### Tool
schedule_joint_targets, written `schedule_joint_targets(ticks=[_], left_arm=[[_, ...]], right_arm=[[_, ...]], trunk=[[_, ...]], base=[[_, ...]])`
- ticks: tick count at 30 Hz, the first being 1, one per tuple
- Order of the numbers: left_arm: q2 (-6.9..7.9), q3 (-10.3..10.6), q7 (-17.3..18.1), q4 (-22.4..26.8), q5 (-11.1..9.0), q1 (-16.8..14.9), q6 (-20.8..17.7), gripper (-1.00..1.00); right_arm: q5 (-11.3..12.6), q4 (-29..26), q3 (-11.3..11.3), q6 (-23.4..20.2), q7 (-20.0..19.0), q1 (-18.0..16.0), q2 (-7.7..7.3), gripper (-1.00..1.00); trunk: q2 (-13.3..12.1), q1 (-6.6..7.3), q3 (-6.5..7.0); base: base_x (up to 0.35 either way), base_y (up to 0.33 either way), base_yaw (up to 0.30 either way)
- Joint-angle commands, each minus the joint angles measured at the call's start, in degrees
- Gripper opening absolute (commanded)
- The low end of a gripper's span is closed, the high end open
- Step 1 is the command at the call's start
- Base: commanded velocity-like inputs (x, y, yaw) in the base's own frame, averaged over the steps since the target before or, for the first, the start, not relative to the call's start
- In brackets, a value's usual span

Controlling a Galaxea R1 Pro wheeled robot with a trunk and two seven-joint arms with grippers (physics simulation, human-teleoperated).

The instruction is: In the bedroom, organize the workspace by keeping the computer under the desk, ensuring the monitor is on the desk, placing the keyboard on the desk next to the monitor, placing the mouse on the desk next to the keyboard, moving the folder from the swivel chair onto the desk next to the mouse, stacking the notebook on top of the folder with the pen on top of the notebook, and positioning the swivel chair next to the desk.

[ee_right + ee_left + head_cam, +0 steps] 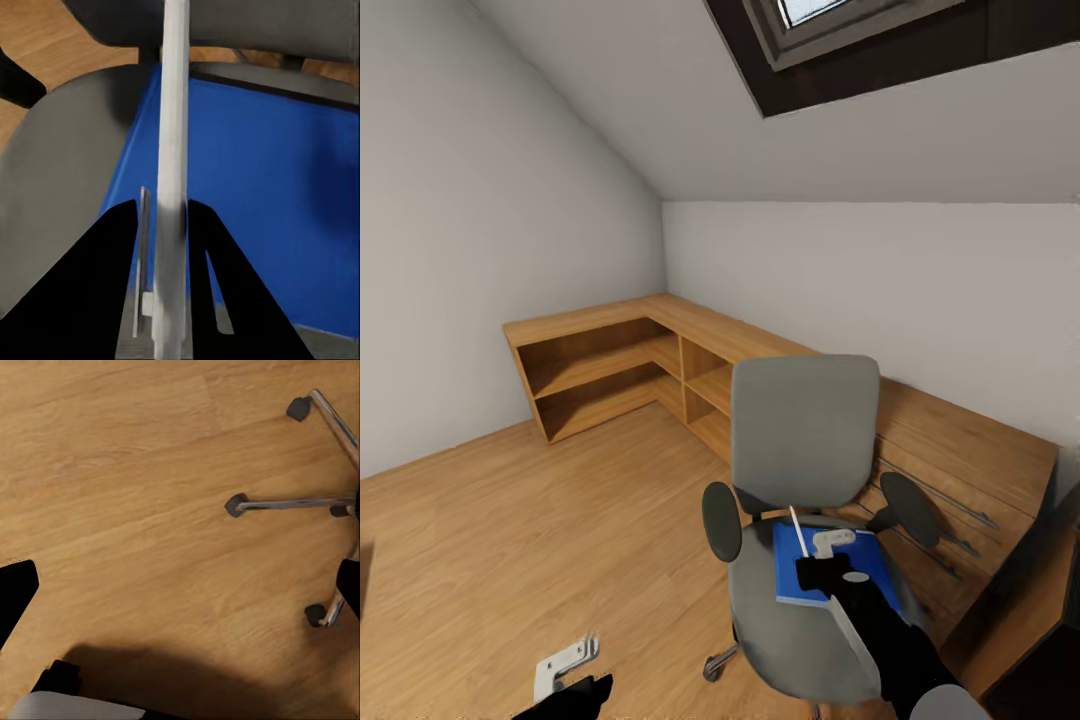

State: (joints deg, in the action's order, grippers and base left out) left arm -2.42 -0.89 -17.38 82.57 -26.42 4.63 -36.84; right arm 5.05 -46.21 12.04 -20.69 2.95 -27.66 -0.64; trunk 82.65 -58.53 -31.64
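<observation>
Soft, even daylight fills the attic room, with a skylight (840,25) glowing pale in the sloped ceiling. The head view bends straight lines near its edges, a wide-angle stretch. Shadows are faint beneath the swivel chair (805,520). In the left wrist view a broad, blurred-edged shadow darkens the wooden floor (135,472). In the right wrist view the pen (172,165) runs whitish and soft-edged, and the folder (255,195) deepens to darker blue toward one side. No glare anywhere.

swivel chair (805,430) base mostly hidden under its seat, folder (800,575) partly covered by right arm, skylight (860,30) cropped
</observation>
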Motion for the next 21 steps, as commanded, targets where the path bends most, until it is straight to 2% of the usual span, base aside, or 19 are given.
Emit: schedule_joint_targets(ticks=[1,3,6,8,9,11,14,15,16,18,19,21], left_arm=[[-0.04,-0.1,-0.4,-0.5,-0.6,0.0,0.6,1.0],[-0.04,0.0,-0.3,-2.7,-0.4,0.0,3.3,1.0],[-0.04,0.0,-0.3,-3.6,-0.3,0.0,4.4,1.0],[-0.04,0.1,-0.2,-5.0,-0.3,0.0,5.3,1.0],[-0.04,0.2,-0.2,-6.0,-0.3,0.0,5.5,1.0],[-0.04,0.2,-0.2,-7.4,-0.2,0.0,5.6,1.0],[-0.03,0.2,-0.1,-12.1,0.0,0.0,7.0,1.0],[-0.03,0.3,0.0,-13.6,0.5,0.0,8.7,1.0],[0.01,0.3,0.0,-15.5,2.7,0.0,12.9,1.0],[0.02,0.3,0.0,-16.4,3.9,0.0,14.7,1.0],[-0.09,0.3,0.1,-19.2,5.7,0.0,16.8,1.0],[-0.03,0.2,0.1,-19.4,5.8,0.0,16.9,1.0]], right_arm=[[0.7,-2.1,0.2,-1.0,0.3,0.9,-0.33,-1.0],[0.8,-9.7,0.1,-3.6,0.3,4.5,-1.17,-1.0],[0.9,-15.1,0.0,-5.4,0.3,6.9,-1.68,-1.0],[0.9,-23.0,0.0,-8.5,0.4,10.6,-2.17,-1.0],[0.9,-24.5,0.0,-9.1,0.4,11.3,-2.24,-1.0],[0.9,-25.5,0.0,-9.5,0.4,11.7,-2.28,-1.0],[1.0,-27.0,0.0,-10.1,0.4,12.5,-2.33,-1.0],[1.0,-27.2,0.0,-10.0,0.4,12.6,-2.3,-1.0],[1.0,-28.0,-0.5,-9.8,0.4,12.8,-2.17,-1.0],[1.0,-28.4,-0.9,-9.8,0.4,12.8,-2.09,-1.0],[1.0,-29.0,-1.4,-9.8,0.4,12.8,-2.06,-1.0],[1.1,-29.4,-1.8,-9.9,0.4,12.8,-2.04,-1.0]], trunk=[[-0.4,0.25,0.14],[-1.2,0.69,0.5],[-2.4,1.35,1.04],[-3.2,1.79,1.4],[-3.6,2.01,1.58],[-4.4,2.45,1.94],[-5.6,3.11,2.47],[-6.0,3.33,2.65],[-6.4,3.55,2.83],[-7.2,3.98,3.19],[-7.6,4.2,3.37],[-8.4,4.64,3.73]], base=[[-0.202,0.0,0.0],[-0.106,0.0,0.0],[-0.054,0.0,0.0],[-0.019,0.0,0.0],[-0.007,0.0,0.0],[-0.005,0.0,0.0],[-0.001,0.0,0.0],[0.0,0.0,0.0],[0.0,0.0,0.0],[0.0,0.0,0.0],[0.0,0.0,0.0],[0.0,0.0,0.0]])
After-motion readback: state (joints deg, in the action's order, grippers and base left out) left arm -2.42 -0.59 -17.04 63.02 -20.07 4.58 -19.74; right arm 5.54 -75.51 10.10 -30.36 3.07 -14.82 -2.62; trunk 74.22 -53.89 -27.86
